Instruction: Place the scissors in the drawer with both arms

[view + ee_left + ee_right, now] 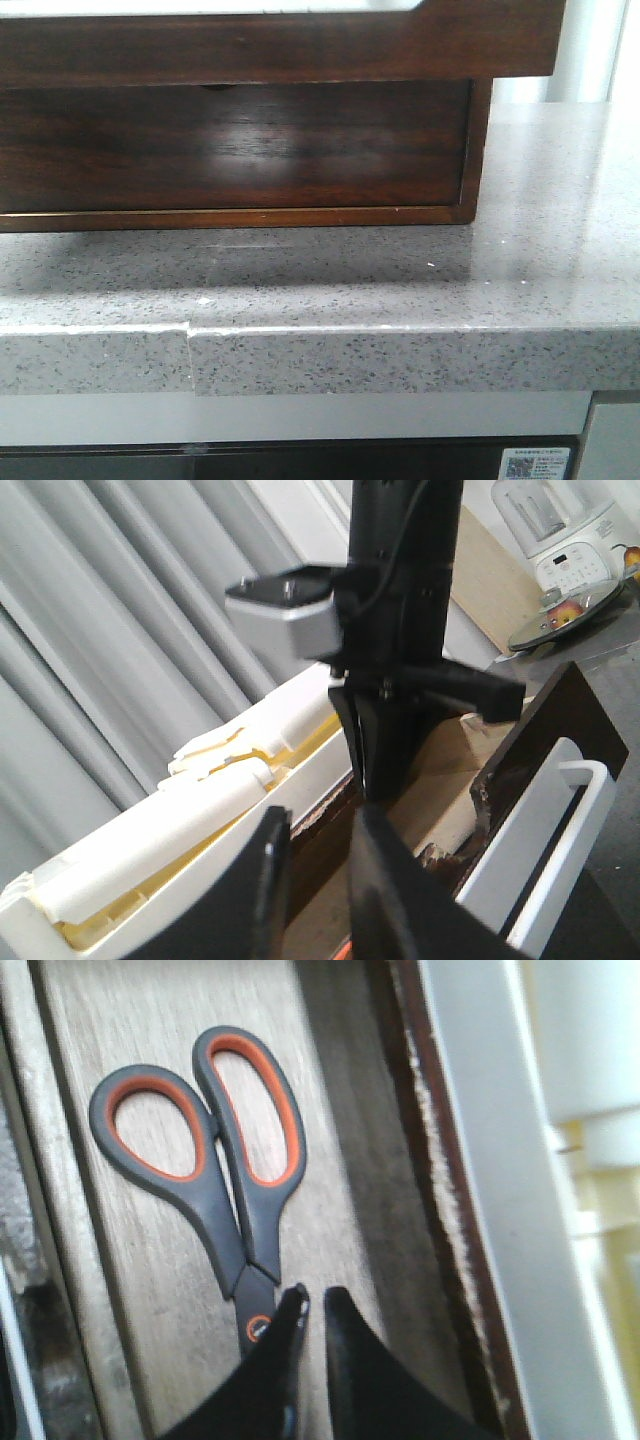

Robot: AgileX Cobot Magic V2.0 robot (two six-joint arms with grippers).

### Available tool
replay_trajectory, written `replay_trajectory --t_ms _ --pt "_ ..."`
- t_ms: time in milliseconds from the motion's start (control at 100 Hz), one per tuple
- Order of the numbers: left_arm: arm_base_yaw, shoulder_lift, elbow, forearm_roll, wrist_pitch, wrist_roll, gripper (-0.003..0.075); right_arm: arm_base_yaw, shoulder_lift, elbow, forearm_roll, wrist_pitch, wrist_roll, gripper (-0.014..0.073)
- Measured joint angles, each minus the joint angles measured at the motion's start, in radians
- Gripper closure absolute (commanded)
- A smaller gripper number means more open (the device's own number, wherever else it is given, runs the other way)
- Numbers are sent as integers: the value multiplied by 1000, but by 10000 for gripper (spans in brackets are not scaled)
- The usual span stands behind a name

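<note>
The scissors (215, 1160) lie flat on the drawer (340, 1140) floor, handles away from the right gripper (313, 1305). Its nearly closed fingertips sit just beside the pivot, holding nothing.

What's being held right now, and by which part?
Nothing, it seems. The scissors lie on the drawer floor beside the right pincer, not between its fingers; the left pincer is empty.

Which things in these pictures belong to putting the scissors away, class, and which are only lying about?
Belong to the job:
scissors
drawer
right gripper
left gripper

Only lying about:
stone countertop
white appliance
white tray
</note>
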Motion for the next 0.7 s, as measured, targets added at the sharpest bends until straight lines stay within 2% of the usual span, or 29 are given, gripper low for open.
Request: replay_trajectory --t_ms 150,410,700 --pt "0 -47 0 -40 83 0 742 0 -76 0 0 18 29 653" --pt "0 -181 0 -210 279 0 742 0 -189 0 36 24 109 653" --pt "0 -335 62 -331 299 -2 742 0 -299 0 103 29 116 652"
